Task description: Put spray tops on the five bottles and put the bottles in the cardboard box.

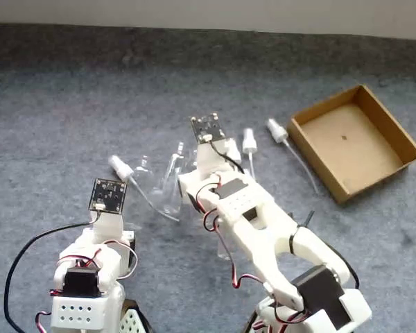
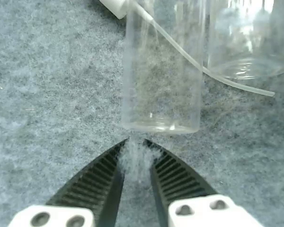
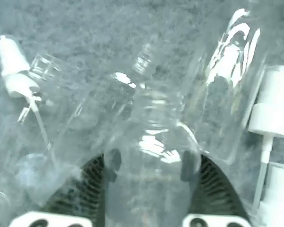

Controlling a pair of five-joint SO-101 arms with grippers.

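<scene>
The right pincer [image 3: 151,163] holds a clear bottle [image 3: 151,189], no top yet, near the middle of the table [image 1: 55,104]. The left pincer [image 2: 136,144] is narrow and holds nothing. Next, I think, a spray top [image 1: 249,142] must go on. The cardboard box [image 1: 317,163] sits by the right edge.

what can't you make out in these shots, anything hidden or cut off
High view: the count of clear plastic bottles; they overlap and the white right arm covers some.
Left wrist view: far end of the lying bottle before the left gripper, cut by the edge.
Right wrist view: base of the held bottle in the right gripper, past the edge.
</scene>
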